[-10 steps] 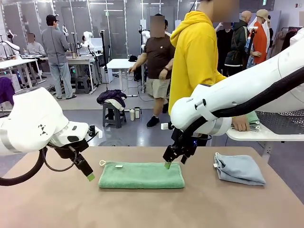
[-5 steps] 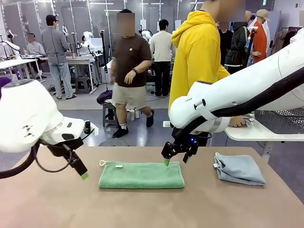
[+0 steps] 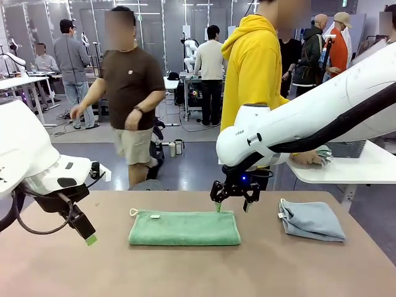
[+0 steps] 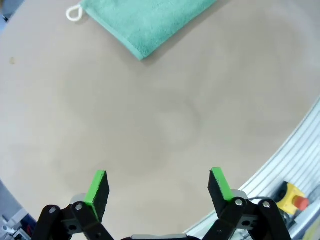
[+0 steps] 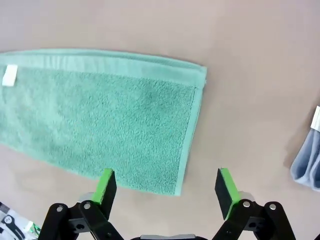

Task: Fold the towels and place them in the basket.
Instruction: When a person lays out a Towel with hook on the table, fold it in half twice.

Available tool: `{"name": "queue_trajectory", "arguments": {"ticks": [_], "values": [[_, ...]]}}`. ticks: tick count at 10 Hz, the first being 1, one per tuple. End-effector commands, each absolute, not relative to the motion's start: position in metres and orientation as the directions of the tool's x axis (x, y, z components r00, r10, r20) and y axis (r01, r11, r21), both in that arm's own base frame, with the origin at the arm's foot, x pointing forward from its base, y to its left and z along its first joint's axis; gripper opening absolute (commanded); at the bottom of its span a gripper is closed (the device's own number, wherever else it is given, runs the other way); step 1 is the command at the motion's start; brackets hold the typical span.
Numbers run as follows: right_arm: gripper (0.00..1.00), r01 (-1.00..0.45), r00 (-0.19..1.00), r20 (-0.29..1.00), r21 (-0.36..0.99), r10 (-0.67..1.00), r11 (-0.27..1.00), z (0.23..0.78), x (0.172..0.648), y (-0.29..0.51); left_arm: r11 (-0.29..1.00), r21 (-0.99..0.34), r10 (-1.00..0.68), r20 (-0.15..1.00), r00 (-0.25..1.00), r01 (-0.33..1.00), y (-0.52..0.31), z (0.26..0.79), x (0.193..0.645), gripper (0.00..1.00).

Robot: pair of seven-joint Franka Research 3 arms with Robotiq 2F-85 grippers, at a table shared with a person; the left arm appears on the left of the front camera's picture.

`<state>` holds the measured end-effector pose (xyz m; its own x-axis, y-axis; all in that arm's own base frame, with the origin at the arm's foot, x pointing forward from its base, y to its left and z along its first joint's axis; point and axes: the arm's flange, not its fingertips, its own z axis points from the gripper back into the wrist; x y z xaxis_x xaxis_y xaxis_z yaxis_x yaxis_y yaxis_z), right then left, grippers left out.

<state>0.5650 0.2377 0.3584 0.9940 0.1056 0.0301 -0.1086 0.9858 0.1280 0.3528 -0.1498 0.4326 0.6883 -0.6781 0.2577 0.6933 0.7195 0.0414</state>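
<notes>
Green towel (image 3: 184, 228) lying folded on desk (image 3: 185, 272), just under wide, empty right fingers (image 3: 218, 206); left fingers (image 3: 90, 239), equally wide, pulled back well aside. Fold seemingly done, pickup next.

Green towel (image 3: 184, 228), white tag (image 5: 9, 75); grey-blue towel (image 3: 312, 221); beige table (image 3: 185, 272); left pincer (image 4: 158, 175), right pincer (image 5: 165, 175) black, green pads (image 4: 96, 186).

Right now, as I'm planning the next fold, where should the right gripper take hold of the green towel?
Likely its right short end: the green towel lies flat as a long strip, and that hemmed edge sits just below the open right gripper. Come straight down, one finger past the edge, one on the cloth, and pinch it there.
</notes>
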Motion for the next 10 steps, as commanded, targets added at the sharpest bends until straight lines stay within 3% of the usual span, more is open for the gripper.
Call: {"name": "queue_trajectory", "arguments": {"ticks": [1, 3, 4, 10], "values": [[1.0, -0.009, 1.0, 0.001, 0.105, 0.008, 0.994, 0.349, 0.585, 0.245, 0.739, 0.083, -0.667, 0.23, 0.708, 0.669, -0.138, 0.425, 0.311, 1.0], [1.0, 0.034, 0.999, -0.023, 0.079, -0.032, 0.996, 0.336, 0.595, 0.243, 0.743, 0.083, -0.664, 0.219, 0.715, 0.664, -0.139, 0.429, 0.31, 1.0], [1.0, 0.04, 0.999, -0.037, 0.074, -0.037, 0.996, 0.331, 0.596, 0.242, 0.722, 0.065, -0.68, 0.246, 0.69, 0.688, -0.148, 0.444, 0.345, 1.0], [1.0, 0.073, 0.996, -0.058, 0.035, -0.071, 0.997, 0.307, 0.596, 0.238, 0.722, 0.065, -0.68, 0.246, 0.69, 0.688, -0.148, 0.444, 0.345, 1.0]]}}
